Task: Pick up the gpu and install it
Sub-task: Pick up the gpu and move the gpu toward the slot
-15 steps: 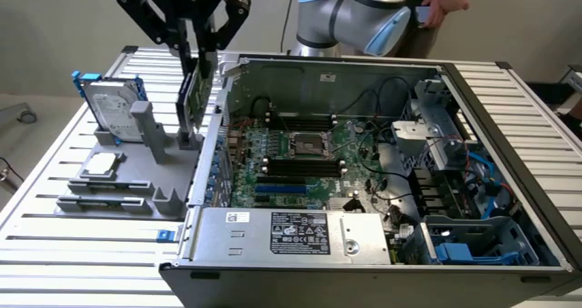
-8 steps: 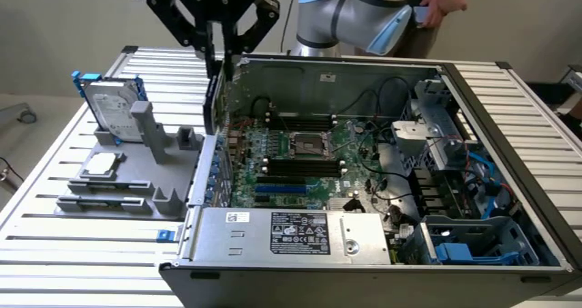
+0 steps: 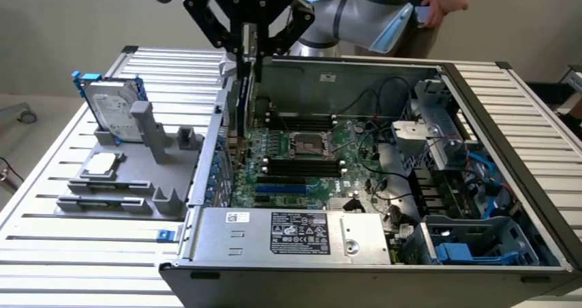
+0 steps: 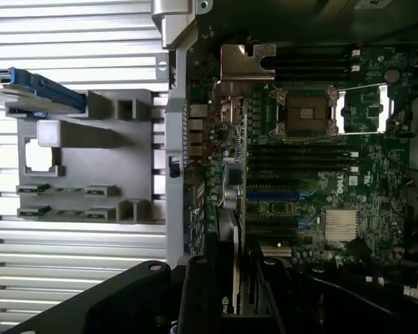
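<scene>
Entry, gpu install. You had the gripper (image 3: 247, 49) hanging over the far corner of the open computer case (image 3: 364, 281), on the exterior view's left side. The claw was drawn narrow and clamped on the top edge of the gpu (image 3: 244, 97). The card hung upright and edge-on to the exterior camera. Its lower part dipped below the case rim, just beside the case's left wall (image 3: 207, 165). You could not tell whether its bottom edge touched the motherboard (image 3: 300, 158).

In the wrist view the gripper (image 4: 233, 299) showed dark fingers (image 4: 202, 292) on either side of the gpu (image 4: 226, 243). The card ran close along the board's port-side edge.

Room to move, as you left it:
- To the exterior view's right of the card, the board lay open around the bare processor socket (image 3: 304, 143), with low memory slots on its far and near sides.
- Further right, loose black cables (image 3: 382, 178) and the drive cage (image 3: 437, 137) crowded the case.
- At the near edge, the power supply (image 3: 291, 233) stood higher than the board.
- To the exterior view's left, outside the wall, the grey fixture (image 3: 136, 178) sat on the slatted table (image 3: 73, 260). It held the hard drive (image 3: 114, 107) upright, well apart from the gripper.

A person's hand (image 3: 438, 7) was at the far side, behind the arm (image 3: 364, 8).
</scene>
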